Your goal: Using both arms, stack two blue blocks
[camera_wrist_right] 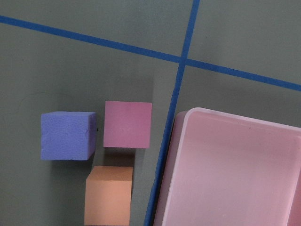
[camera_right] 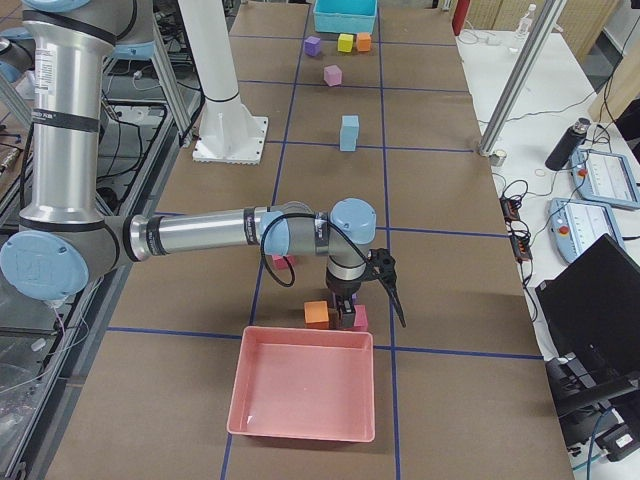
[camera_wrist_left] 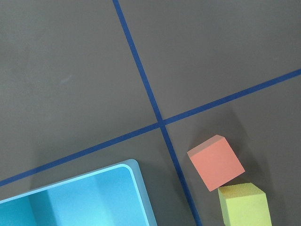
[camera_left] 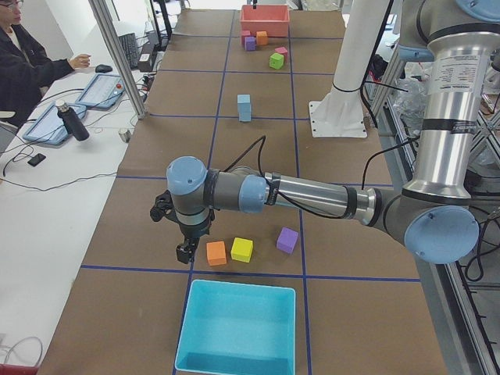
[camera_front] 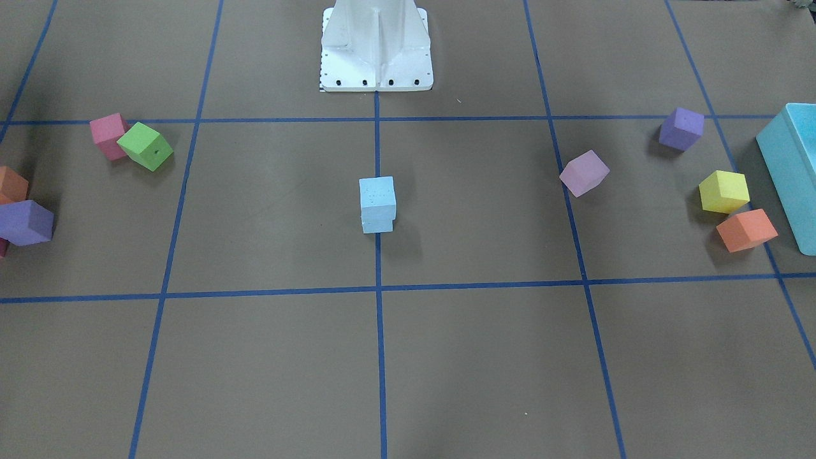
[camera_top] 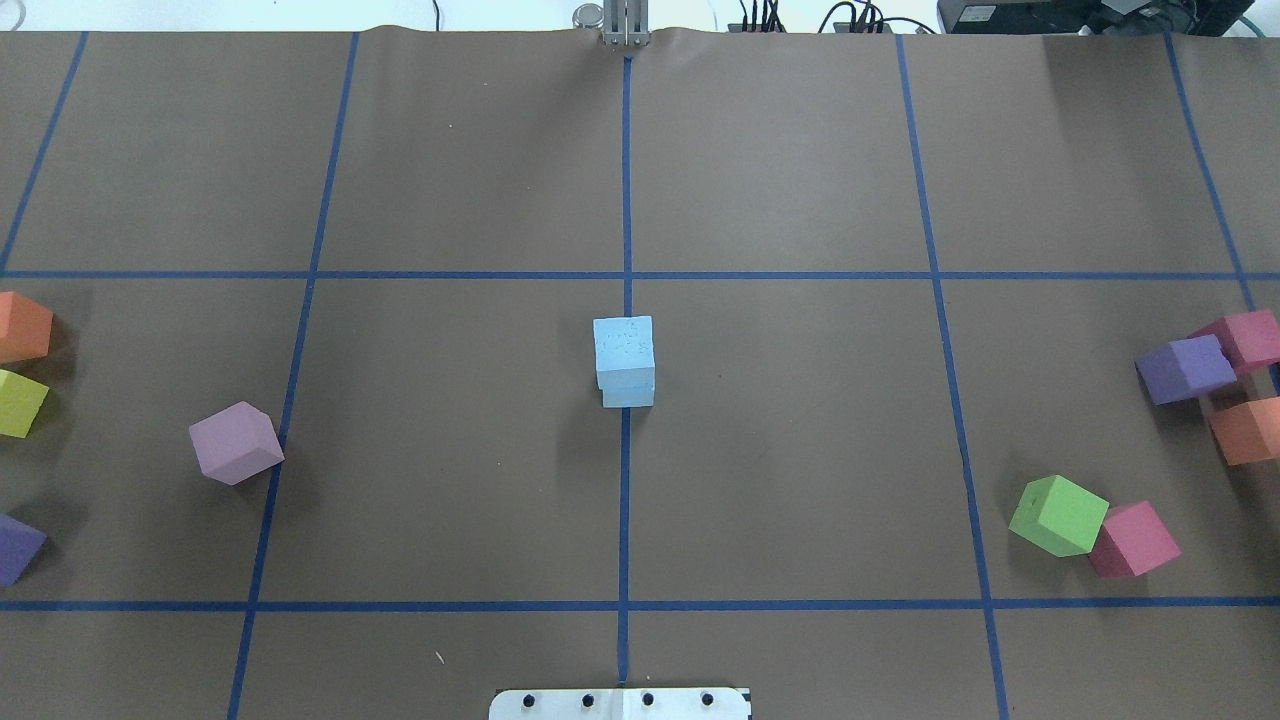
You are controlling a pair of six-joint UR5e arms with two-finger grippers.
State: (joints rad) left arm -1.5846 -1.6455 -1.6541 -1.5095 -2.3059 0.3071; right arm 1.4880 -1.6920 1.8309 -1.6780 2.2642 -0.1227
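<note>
Two pale blue blocks stand stacked at the table's centre on the middle tape line: the upper one point(camera_front: 377, 193) point(camera_top: 624, 348) sits on the lower one point(camera_front: 377, 224) point(camera_top: 628, 397). The stack also shows in the left side view point(camera_left: 244, 107) and the right side view point(camera_right: 349, 132). No arm touches it. My left gripper point(camera_left: 185, 248) hangs far from it at the table's left end, beside an orange cube point(camera_left: 216, 252). My right gripper point(camera_right: 372, 312) hangs at the right end, by the pink tray point(camera_right: 303, 395). I cannot tell whether either is open or shut.
A teal box point(camera_front: 794, 172) point(camera_wrist_left: 75, 197) stands with orange point(camera_wrist_left: 216, 161), yellow point(camera_wrist_left: 243, 205) and purple point(camera_front: 681, 128) cubes, and a lilac cube point(camera_top: 236, 442) lies nearer the middle. Green point(camera_top: 1058, 514), pink point(camera_top: 1134, 539), purple point(camera_wrist_right: 68, 135) and orange point(camera_wrist_right: 109, 195) cubes lie on my right.
</note>
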